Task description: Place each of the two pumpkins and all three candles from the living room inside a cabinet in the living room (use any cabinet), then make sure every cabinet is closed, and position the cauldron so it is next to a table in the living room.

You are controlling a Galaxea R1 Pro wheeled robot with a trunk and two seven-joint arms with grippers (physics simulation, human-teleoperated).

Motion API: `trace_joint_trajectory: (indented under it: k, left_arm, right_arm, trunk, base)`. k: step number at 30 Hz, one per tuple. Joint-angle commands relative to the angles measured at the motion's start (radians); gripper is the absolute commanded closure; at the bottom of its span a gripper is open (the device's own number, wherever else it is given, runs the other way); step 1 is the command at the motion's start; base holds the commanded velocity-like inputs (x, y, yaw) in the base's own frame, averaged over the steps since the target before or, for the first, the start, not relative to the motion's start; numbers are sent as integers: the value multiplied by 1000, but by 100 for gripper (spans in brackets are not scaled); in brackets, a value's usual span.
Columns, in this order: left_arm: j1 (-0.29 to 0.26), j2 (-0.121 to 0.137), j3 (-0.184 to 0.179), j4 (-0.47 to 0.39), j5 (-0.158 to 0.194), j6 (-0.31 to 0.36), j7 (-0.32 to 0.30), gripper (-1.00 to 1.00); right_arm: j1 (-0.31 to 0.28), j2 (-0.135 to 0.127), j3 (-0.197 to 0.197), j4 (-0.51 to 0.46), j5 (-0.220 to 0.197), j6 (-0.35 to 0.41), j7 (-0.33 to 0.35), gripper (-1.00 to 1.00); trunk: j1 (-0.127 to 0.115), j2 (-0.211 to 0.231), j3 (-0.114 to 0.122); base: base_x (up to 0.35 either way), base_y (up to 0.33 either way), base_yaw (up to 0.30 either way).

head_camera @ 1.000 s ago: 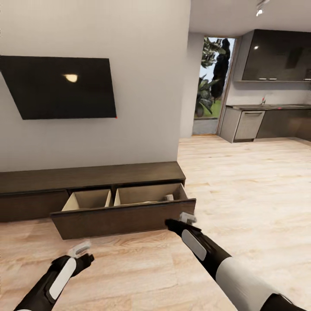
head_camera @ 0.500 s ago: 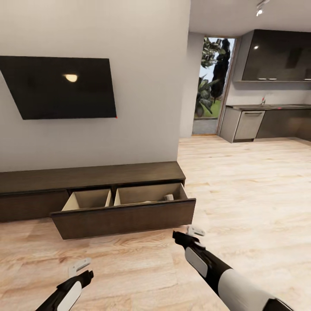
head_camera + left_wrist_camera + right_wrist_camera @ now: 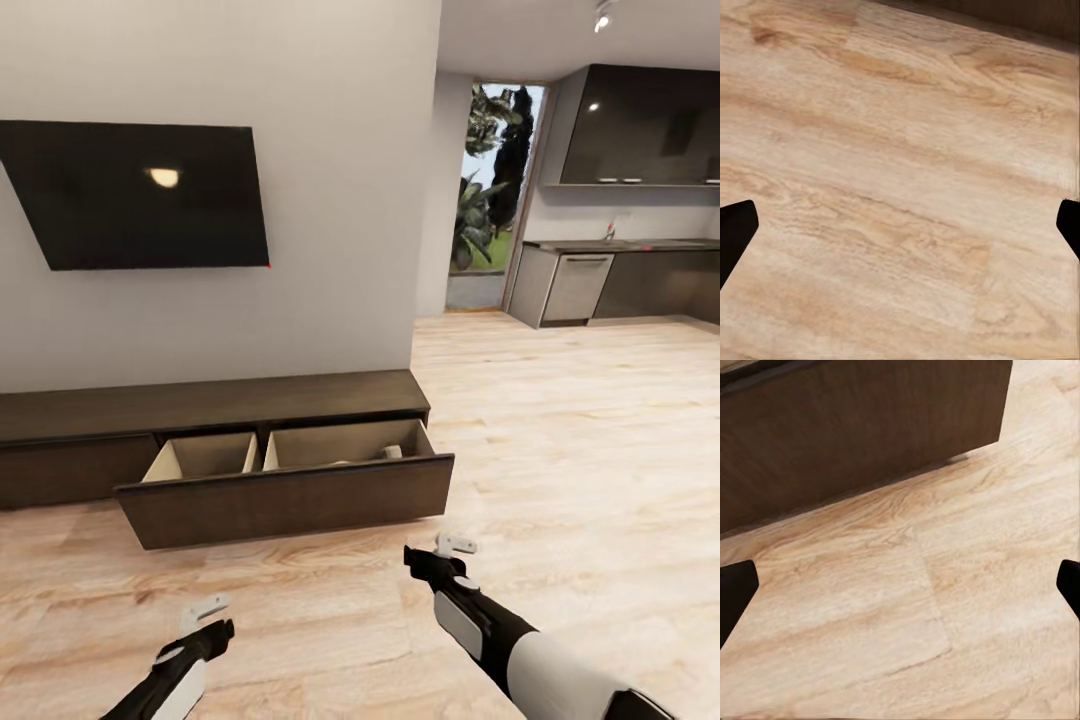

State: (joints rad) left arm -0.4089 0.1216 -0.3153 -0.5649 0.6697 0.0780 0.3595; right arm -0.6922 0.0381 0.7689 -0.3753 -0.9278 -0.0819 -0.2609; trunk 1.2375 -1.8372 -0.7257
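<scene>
Cabinet, head view: cabinet (image 3: pixel 215 405) runs along the wall under the black screen (image 3: pixel 140 195); its wide drawer (image 3: pixel 285 495) stands pulled out over the floor (image 3: pixel 600 450), divided into two compartments.
Candle, head view: a small pale stub that may be a candle (image 3: pixel 392 452) peeks over the front panel at the back right corner of the right compartment; too small to be sure.
Risk, head view: the drawer is open, so the "every cabinet closed" part is unmet; if the robot drives off, it stays that way. A one-sided push at the right end could skew the long front or jam it.
Risk, head view, arms: both arms hang low ahead of the drawer; a forward base move could knock the panel unevenly.
Right gripper, head view: right gripper (image 3: pixel 452 555) is near the drawer's right front corner, apart from it, touching nothing.
Left gripper, head view: left gripper (image 3: pixel 205 615) hangs over bare floor, well short of the drawer.
Left wrist view: dark fingertips (image 3: pixel 735 236) sit at opposite picture edges, spread wide, plank floor between, nothing held.
Right wrist view: fingertips (image 3: pixel 735 592) equally wide apart and empty; the drawer's dark front and its corner lie ahead, floor below.
</scene>
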Motion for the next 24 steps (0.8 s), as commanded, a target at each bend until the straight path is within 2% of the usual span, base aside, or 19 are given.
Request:
trace_joint_trajectory:
  k: [1,4,7,12,24]
  left_arm:
    - [-1,-1,-31,0,5,-7,10,-100]
    - [0,-4,-62,2,5,-26,10,-100]
    - [1,-4,-73,3,5,-40,10,-100]
    - [2,-2,-78,3,5,-45,9,-100]
    - [2,6,-79,3,3,-48,10,-100]
  right_arm:
    - [-1,0,20,0,-4,-6,-6,-100]
    - [-1,1,33,2,3,-8,-6,-100]
    - [-1,0,38,3,4,-29,-6,-100]
    - [12,0,42,4,4,-64,-5,-100]
    - [16,3,47,3,6,-72,-3,-100]
  trunk:
    - [4,-8,-4]
    - [15,-29,-14]
    - [27,-50,-23]
    - [46,-85,-39]
    - [92,-169,-76]
  base:
    - [0,0,0]
    - [0,0,0]
    - [0,0,0]
    - [0,0,0]
    - [0,0,0]
